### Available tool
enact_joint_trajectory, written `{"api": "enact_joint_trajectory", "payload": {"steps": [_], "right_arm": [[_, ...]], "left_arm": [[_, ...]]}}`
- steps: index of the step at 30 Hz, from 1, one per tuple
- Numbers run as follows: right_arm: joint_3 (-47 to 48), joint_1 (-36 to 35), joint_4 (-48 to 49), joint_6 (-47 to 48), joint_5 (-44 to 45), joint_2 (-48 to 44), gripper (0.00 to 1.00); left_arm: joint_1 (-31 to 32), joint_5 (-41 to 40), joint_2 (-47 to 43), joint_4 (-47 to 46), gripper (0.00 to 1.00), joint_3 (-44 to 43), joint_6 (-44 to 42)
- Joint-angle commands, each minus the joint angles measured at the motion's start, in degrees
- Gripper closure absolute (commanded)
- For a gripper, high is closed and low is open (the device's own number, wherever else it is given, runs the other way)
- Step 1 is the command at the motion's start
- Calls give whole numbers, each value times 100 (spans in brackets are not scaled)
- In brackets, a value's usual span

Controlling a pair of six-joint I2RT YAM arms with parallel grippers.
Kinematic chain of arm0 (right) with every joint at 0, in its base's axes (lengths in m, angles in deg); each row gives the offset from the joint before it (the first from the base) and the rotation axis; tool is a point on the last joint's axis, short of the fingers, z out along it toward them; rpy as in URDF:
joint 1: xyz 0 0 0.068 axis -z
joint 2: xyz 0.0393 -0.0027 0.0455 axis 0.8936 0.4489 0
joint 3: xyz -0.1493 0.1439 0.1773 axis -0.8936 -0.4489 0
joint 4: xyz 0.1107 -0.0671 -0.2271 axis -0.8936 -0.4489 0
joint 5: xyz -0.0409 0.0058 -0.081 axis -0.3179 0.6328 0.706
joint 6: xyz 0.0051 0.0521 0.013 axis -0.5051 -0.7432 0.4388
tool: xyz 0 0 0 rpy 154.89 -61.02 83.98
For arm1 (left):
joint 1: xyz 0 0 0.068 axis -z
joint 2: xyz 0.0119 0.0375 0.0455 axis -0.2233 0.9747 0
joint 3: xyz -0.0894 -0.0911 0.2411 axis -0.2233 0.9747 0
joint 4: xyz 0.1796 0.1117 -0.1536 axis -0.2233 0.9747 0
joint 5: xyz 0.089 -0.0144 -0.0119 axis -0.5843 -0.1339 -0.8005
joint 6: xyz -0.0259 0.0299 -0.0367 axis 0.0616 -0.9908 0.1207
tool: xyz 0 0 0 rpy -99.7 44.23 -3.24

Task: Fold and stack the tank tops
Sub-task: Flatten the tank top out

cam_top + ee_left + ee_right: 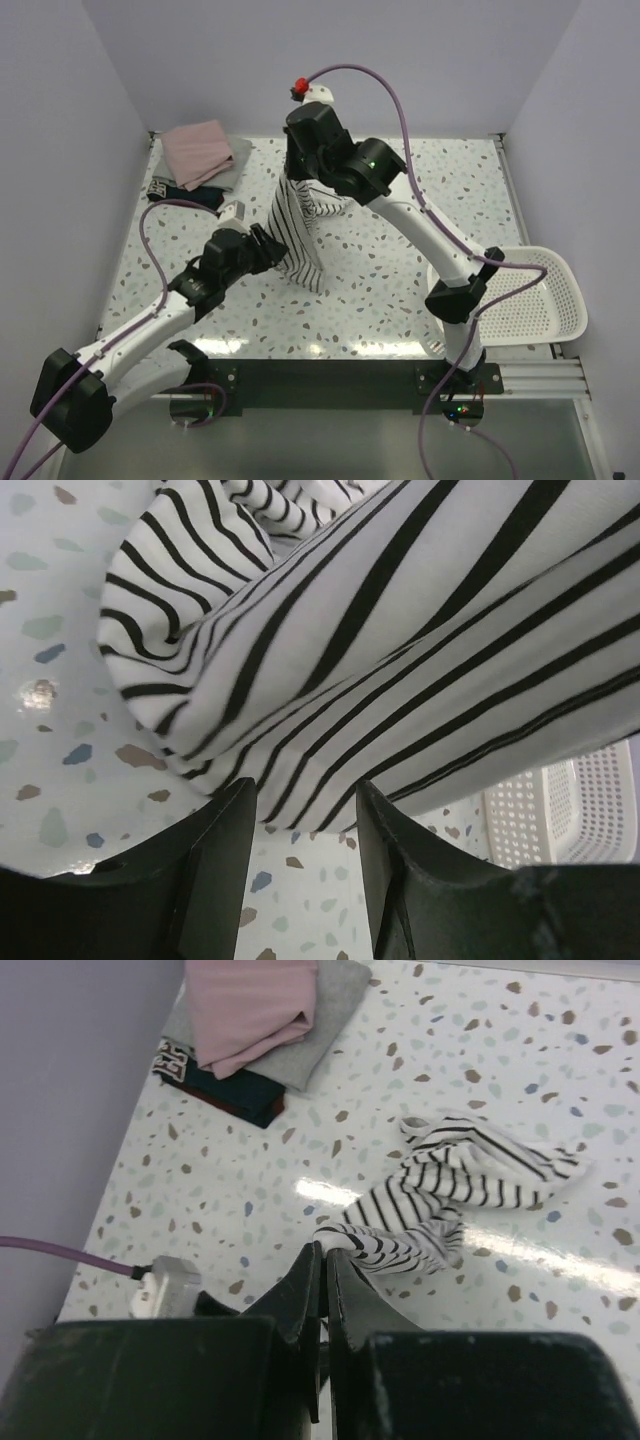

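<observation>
Soft white black-striped tank top (300, 240), hung vertically, pinched at top by the right gripper (322, 1258), lower hem placed just ahead of the spread left gripper (305, 805).

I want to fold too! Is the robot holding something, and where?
Yes. The right pincer is shut on the white, black-striped fabric tank top, pinching a bunched edge. The left pincer is open, close to the cloth.

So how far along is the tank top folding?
Three look done: the pink top, grey-green top and navy top sit folded in a pile at the far-left corner. In hand: the right claw holds the striped top up, and the left claw is open at its lower edge. Remaining: fold it and stack it.
</observation>
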Motion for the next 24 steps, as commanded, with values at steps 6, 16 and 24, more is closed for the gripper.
{"api": "enact_joint_trajectory", "payload": {"steps": [6, 16, 24], "right_arm": [[-2091, 985, -45, 42, 924, -1126, 100], [-6943, 1390, 1232, -617, 802, -3157, 100], [-7525, 1399, 1215, -802, 1057, -3097, 100]], "left_arm": [[-188, -574, 138, 935, 50, -588, -32], [-188, -907, 419, 1348, 55, -228, 267], [-179, -548, 876, 1103, 65, 123, 337]]}}
